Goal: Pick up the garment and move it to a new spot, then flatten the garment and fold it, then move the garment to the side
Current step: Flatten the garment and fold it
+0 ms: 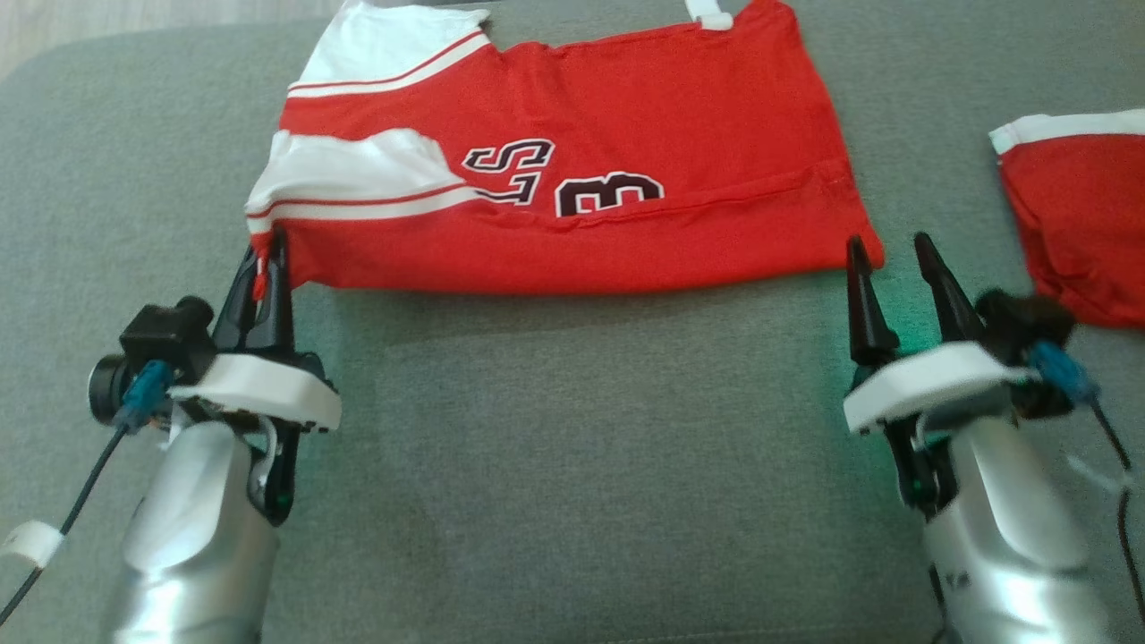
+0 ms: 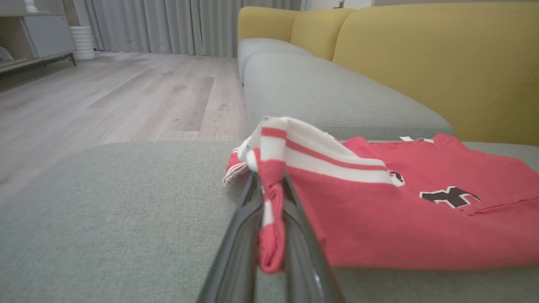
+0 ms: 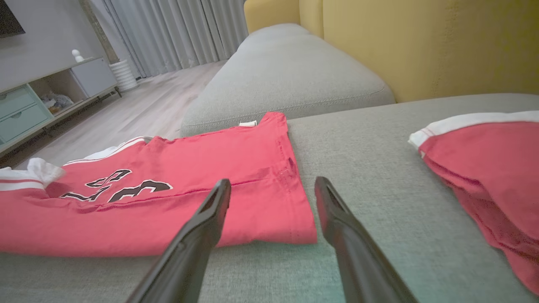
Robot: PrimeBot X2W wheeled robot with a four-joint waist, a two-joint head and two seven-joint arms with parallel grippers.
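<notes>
Left tool (image 1: 268,255) is pinching the near left corner of the garment (image 1: 581,116), where the white stripes are, and its two fingers are pressing together on the cloth. Right tool (image 1: 888,240) is sitting with its fingers apart, holding nothing, just beside the near right corner.

Everything is resting on a big grey sofa seat (image 1: 572,447). The red garment is lying across the far part of the seat, mostly flat, with a bit of bunching at the left end. Another red cloth (image 1: 1073,215) with a white edge is lying apart from it at the right.

I think one fold is already made. To do the next one well, the right tool should slide in and pinch its corner too, taking all the layers. Then both tools should be lifting together, at the same height, and carrying the near edge over evenly, so the cloth is not twisting.

Black marks (image 1: 564,179) with white edges are showing on the red. One is looking like a 3 and one like an S, but a fold is hiding part, so I cannot read it all. A small white tag (image 1: 713,18) is poking out at the far edge, too small to read.
</notes>
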